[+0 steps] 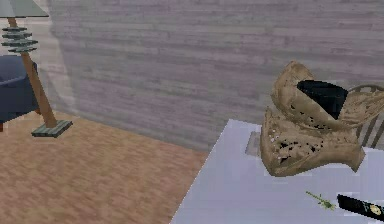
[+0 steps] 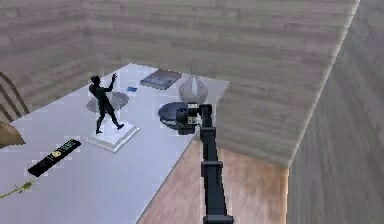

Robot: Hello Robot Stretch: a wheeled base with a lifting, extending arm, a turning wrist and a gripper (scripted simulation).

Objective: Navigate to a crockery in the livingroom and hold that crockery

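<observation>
Arm side view: grasp step in hand, gripper (image 2: 186,120) at dark dish (image 2: 167,110) just right of statue (image 2: 105,105), cannot tell whether holding anything; next probably calls for lifting dish straight up.

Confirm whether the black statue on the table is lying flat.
No, the statue stands upright on its white base on the table.

Table (image 2: 140,155): one is counted.
Dark statue (image 2: 105,105): one is counted.
Tan sculpture (image 1: 305,130): one is counted.
Remote control (image 2: 54,157): one is counted.
Vase (image 2: 193,88): one is counted.
Dark dish (image 2: 170,111): one is counted.
Floor lamp (image 1: 38,75): one is counted.
</observation>
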